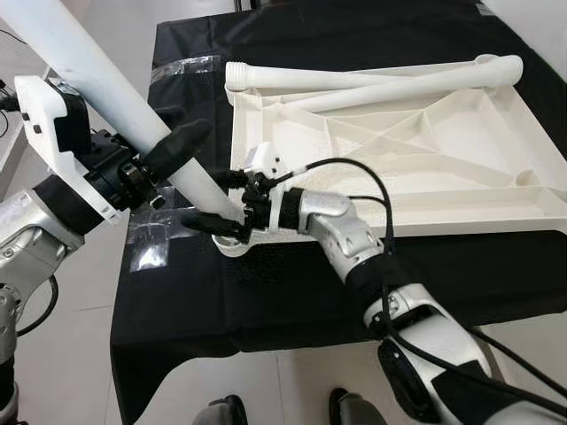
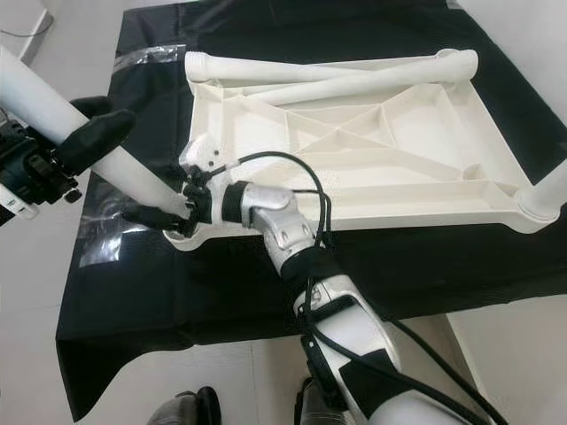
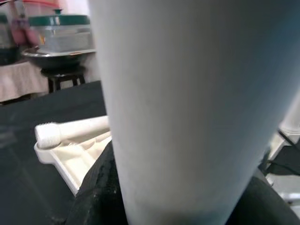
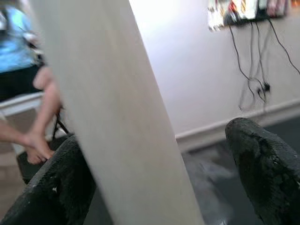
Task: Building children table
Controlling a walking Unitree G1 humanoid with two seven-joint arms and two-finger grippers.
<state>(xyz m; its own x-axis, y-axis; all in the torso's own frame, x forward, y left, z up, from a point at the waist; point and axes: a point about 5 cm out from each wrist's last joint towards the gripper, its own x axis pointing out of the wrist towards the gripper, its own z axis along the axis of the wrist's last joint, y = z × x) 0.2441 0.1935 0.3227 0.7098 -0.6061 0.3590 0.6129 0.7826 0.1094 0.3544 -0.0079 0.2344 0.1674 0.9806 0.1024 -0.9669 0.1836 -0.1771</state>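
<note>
Left hand (image 1: 177,146) gripping tilted white leg (image 1: 115,93), right hand (image 1: 226,204) at upturned tabletop's (image 1: 399,150) corner socket (image 1: 232,241), black cloth (image 1: 292,283)

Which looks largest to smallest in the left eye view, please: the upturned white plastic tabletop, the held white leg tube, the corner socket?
1. Upturned white plastic tabletop.
2. Held white leg tube; nearer the camera, so inflated.
3. Corner socket.

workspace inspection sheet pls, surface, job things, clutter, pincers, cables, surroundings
surface: black cloth-covered table, clear tape patch on it
job's things: white ribbed plastic tabletop lying underside up; two white plastic legs resting across its far edge; tilted white leg with its end at the near corner socket
clutter: nothing seen
pincers: left pincer clamped on the tilted leg; right pincer open, a finger on each side of its lower end
cables: black cable looping over the right arm
surroundings: pale floor, lidded container
</note>
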